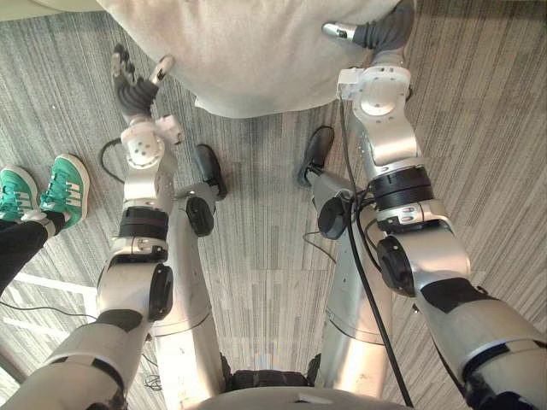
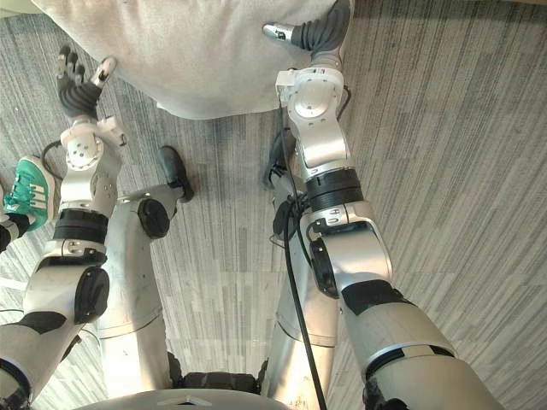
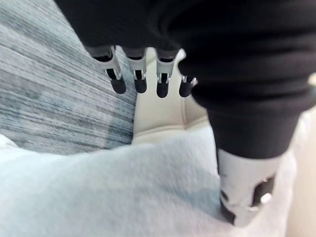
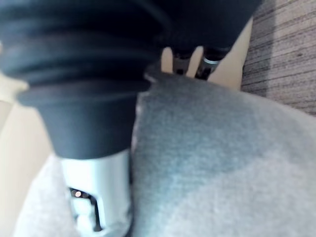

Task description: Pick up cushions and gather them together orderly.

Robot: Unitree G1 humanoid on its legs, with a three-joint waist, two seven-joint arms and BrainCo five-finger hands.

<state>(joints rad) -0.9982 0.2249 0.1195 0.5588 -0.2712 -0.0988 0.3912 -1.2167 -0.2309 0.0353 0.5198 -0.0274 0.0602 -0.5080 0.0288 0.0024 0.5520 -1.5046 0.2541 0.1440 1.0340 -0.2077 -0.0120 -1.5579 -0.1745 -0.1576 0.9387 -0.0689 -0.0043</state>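
A person's green shoes (image 1: 53,190) stand on the grey carpet (image 1: 256,256) at far left. The left hand (image 1: 131,88) is spread open at the left edge of the grey cushion (image 1: 256,51). The right hand (image 1: 378,34) rests its thumb on the cushion's right side; its fingers are hidden behind, so I cannot tell its grip

We see bright, even light across the grey carpet (image 1: 479,128), with only a soft shadow under the cushion (image 1: 256,51) edge.
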